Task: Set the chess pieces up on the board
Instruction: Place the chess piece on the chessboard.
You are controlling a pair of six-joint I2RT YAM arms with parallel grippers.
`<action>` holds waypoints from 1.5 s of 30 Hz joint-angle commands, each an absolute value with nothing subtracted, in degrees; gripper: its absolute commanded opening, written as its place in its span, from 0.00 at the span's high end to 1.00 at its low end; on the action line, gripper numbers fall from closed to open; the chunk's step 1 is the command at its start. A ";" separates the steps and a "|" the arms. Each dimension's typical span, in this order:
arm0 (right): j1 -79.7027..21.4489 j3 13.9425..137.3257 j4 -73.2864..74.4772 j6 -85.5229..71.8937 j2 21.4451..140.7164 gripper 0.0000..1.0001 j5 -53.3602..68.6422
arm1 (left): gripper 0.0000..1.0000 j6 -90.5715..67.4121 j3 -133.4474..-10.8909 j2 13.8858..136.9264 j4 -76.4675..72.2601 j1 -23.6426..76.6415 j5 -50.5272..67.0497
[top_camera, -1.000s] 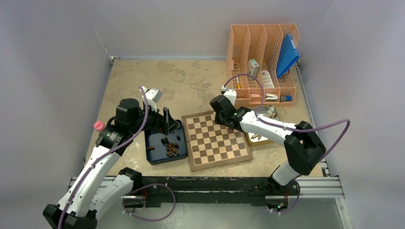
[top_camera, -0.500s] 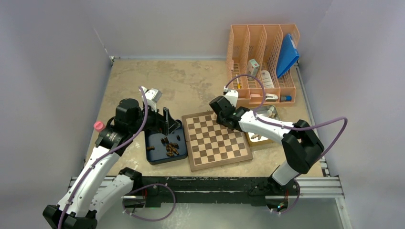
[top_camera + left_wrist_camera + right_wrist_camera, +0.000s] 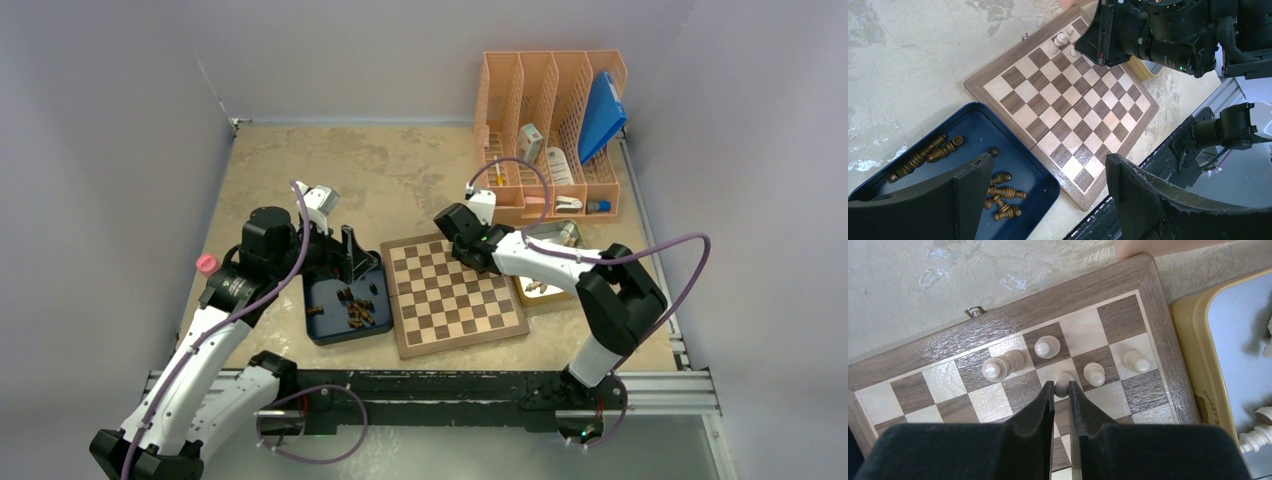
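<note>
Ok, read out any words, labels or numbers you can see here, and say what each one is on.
"SWEET": on the rim of the yellow tray, right wrist view; the letters after it are too blurred to read.
Print on the small box in the peach organizer: too small to read.
On the board: no text.

- Board (image 3: 455, 293): brown-and-cream checks, lying flat on the desk (image 3: 300, 170).
- Four pale pieces (image 3: 1047, 346) upright by its far right corner; a fifth, a pawn (image 3: 1064, 379), pinched in the right claw (image 3: 1060, 386).
- Dark pieces (image 3: 1003, 192) lie toppled in a blue tray (image 3: 973, 135).
</note>
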State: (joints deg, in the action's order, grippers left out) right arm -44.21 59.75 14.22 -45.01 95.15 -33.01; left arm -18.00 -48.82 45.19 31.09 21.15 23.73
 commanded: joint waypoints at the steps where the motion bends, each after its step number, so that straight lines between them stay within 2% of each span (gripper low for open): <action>1: -44.13 61.49 13.25 -45.94 94.75 0.85 -36.90 | 0.17 -18.37 -48.36 44.44 29.71 21.45 23.47; 45: -44.06 62.41 11.36 -46.50 97.30 0.86 -42.21 | 0.17 -18.30 -48.34 44.45 29.62 21.43 23.63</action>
State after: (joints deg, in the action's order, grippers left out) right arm -44.21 60.31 11.53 -45.25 97.30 -38.70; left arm -18.00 -48.82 45.10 31.09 21.15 23.75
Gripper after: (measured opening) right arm 0.139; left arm 0.829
